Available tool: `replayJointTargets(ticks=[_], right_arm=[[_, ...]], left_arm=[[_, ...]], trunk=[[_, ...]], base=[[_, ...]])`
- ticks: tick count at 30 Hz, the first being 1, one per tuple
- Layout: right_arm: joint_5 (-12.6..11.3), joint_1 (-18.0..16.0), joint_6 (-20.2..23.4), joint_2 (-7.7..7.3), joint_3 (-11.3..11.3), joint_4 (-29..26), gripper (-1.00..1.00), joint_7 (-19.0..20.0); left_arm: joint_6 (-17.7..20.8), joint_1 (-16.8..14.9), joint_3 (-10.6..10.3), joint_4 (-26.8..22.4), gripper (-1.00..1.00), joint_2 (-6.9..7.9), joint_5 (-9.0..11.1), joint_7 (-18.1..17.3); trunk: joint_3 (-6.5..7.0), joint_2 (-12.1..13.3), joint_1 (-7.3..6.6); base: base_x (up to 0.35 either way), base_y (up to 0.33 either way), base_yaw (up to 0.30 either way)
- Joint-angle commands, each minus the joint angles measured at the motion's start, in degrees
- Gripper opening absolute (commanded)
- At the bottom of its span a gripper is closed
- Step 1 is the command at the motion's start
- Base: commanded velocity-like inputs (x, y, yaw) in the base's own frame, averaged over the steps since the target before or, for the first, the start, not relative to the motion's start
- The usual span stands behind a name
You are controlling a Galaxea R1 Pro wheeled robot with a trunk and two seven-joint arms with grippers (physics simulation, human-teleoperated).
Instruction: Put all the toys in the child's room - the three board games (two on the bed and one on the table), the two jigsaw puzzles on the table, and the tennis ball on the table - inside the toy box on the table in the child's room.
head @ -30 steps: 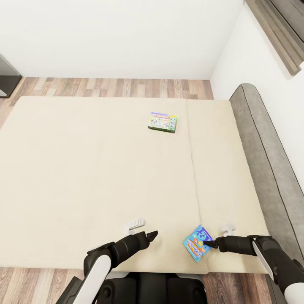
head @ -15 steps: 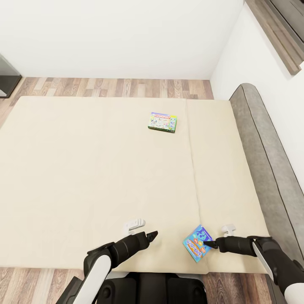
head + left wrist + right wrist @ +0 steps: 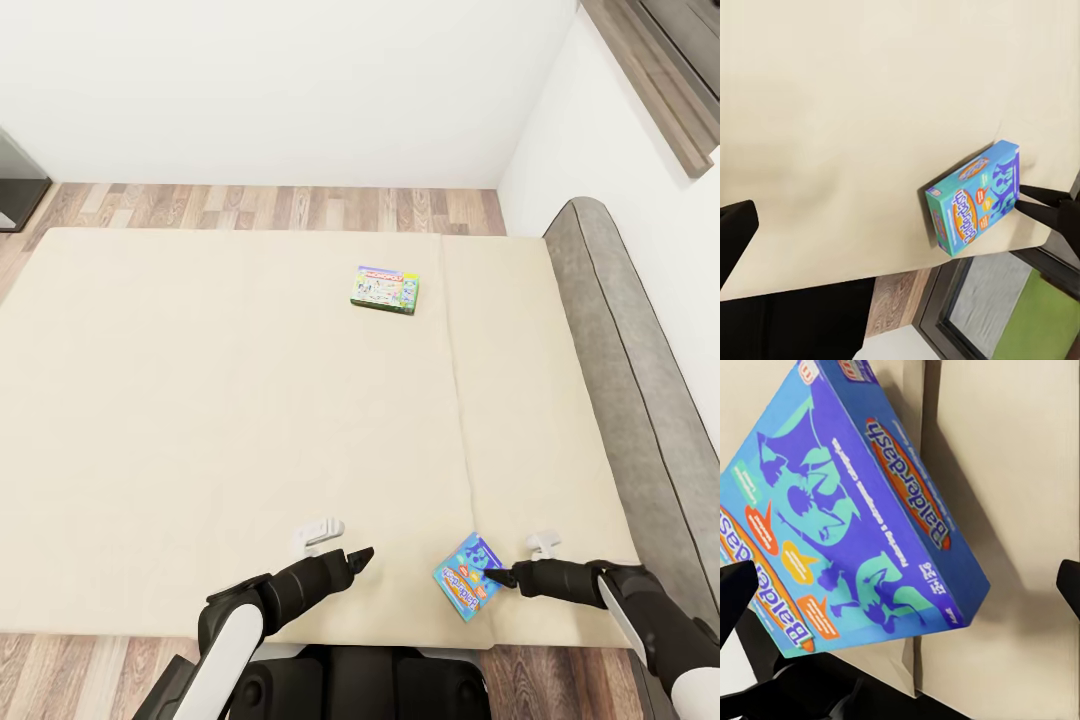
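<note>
The blue Balderdash game box [image 3: 467,577] lies on the bed [image 3: 230,420] at its near edge, close to the headboard [image 3: 640,400] corner. The right gripper [image 3: 500,577] has its jaws spread wide at the box's edge, holding nothing. The Monopoly box [image 3: 386,289] lies flat, farther up the mattress. The left gripper [image 3: 362,556] hangs over the near edge; its jaws are wide open.

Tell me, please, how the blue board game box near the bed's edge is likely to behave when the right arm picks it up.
The blue board game box looks flat and square-edged, so it should stay stiff rather than flop. Its printed faces look smooth, so it may slip if pinched lightly. It lies near the edge of the bed by the right end effector, so a sideways nudge could slide it across the mattress.
</note>
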Motion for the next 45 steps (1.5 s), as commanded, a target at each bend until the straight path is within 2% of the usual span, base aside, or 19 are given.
replayJointTargets(ticks=[1,21,24,28,33,45], right_arm=[[-0.1,-0.1,0.3,0.02,-0.1,0.1,1.0,0.1],[-0.2,-0.2,-0.5,-0.05,-0.1,0.6,1.0,0.0],[0.6,0.8,0.4,-1.03,-1.1,-0.1,1.0,0.9],[0.6,1.5,1.6,-2.1,-2.4,-0.1,1.0,2.2],[0.6,1.5,1.6,-2.1,-3.9,-0.1,1.0,3.8],[0.6,1.5,1.6,-2.1,-3.9,-0.1,1.0,7.1]], left_arm=[[0.1,0.0,0.0,-0.1,1.0,-0.01,0.6,0.6],[0.1,0.0,0.0,0.0,1.0,-0.01,0.6,0.6],[-0.8,0.5,0.2,1.0,1.0,0.64,0.3,0.2],[-2.1,0.5,0.2,2.3,1.0,0.64,0.3,0.2],[-3.7,0.5,0.2,3.9,1.0,0.64,0.3,0.2],[-3.7,0.5,0.2,6.4,1.0,0.64,0.3,0.2]], trunk=[[-0.04,0.0,0.01],[-0.04,0.0,0.01],[-0.04,0.0,0.01],[-0.04,0.0,0.01],[-0.04,0.0,0.01],[-0.04,0.0,0.01]], base=[[0.0,0.0,0.0],[0.0,0.0,0.0],[0.0,0.0,0.0],[0.0,0.0,0.0],[0.0,0.0,0.0],[0.0,0.0,0.0]])
